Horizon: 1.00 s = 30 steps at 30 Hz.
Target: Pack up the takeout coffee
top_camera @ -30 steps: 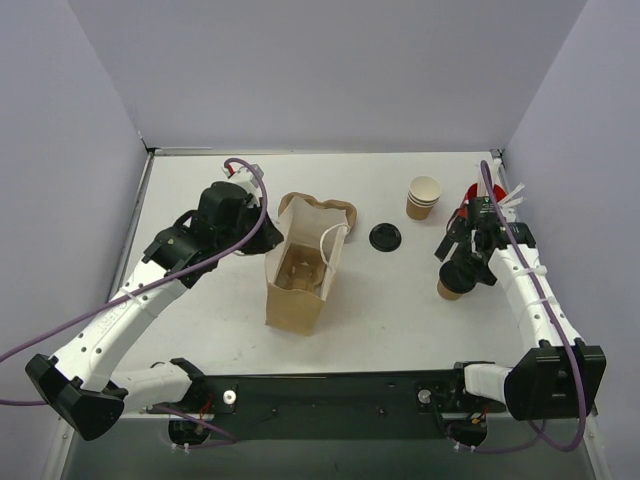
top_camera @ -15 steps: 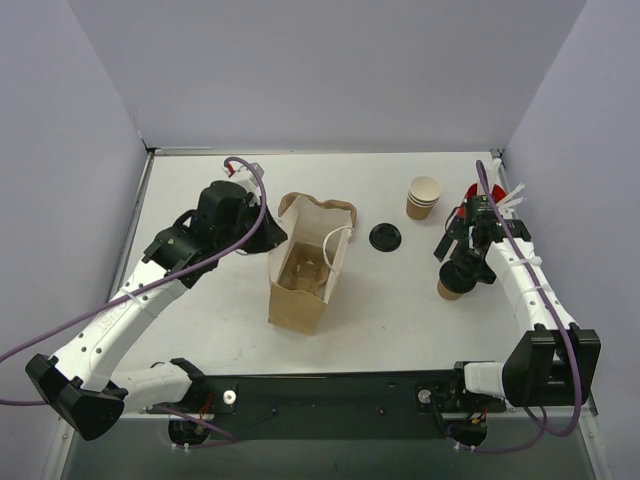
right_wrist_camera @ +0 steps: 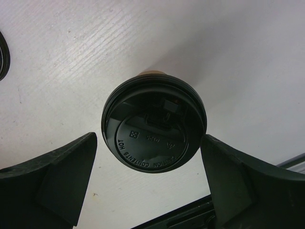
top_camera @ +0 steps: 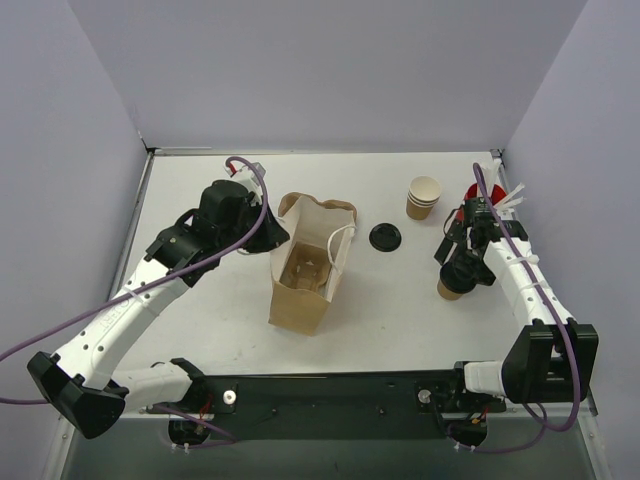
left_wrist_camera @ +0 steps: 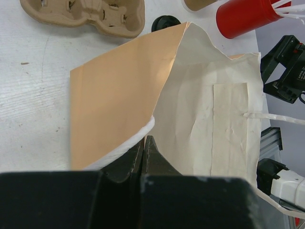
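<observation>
Tan takeout coffee sits within the parted right claw; left claw clamps bag.

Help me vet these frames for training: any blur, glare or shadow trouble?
Top external: evenly lit, sharp, only soft shadows. Left wrist: left fingers dark and blurred, bag sharp. Right wrist: glossy lid shows reflections, right fingers soft-edged.

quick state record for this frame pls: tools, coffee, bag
left tool: shut on the paper bag rim
right tool: open, straddling the takeout coffee, gaps both sides
takeout coffee: black lid on, upright on table
paper bag: upright, mouth open
spare lid: on table between bag and coffee
pulp carrier: on table, far side of bag
</observation>
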Motion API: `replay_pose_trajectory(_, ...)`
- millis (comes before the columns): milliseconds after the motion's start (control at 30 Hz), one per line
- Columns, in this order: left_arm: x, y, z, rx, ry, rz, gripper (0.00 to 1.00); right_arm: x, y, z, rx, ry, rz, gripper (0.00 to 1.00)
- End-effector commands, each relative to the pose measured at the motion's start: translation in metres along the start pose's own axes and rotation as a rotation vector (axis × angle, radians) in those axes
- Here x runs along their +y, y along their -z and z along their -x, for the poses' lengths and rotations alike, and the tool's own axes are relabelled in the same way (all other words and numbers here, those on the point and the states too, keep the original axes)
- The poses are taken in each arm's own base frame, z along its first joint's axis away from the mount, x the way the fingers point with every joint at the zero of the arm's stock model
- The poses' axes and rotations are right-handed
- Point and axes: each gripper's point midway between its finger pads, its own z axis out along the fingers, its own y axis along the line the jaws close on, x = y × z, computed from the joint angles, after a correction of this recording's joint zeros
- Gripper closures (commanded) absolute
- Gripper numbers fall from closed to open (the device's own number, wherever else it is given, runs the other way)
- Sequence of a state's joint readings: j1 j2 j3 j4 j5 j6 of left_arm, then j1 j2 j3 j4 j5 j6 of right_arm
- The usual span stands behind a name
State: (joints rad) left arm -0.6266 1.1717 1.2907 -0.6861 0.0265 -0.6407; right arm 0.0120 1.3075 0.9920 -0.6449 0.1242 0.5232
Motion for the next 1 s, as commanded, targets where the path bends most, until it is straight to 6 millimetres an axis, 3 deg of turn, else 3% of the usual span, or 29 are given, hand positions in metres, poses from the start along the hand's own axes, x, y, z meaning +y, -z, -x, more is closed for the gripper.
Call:
replay_pose_trajectory(0,-0.012,0.0,0.014,-0.05,0.005,-0.05,1.0,-0.009,-0.007,-0.005,0.02,-0.003,-0.046,0.16)
replay_pose_trajectory(967,-0.01,-0.002,0.015,-0.05,0.007,-0.039,1.0,-0.01,0.015,0.002,-0.01,0.005,-0.016,0.16)
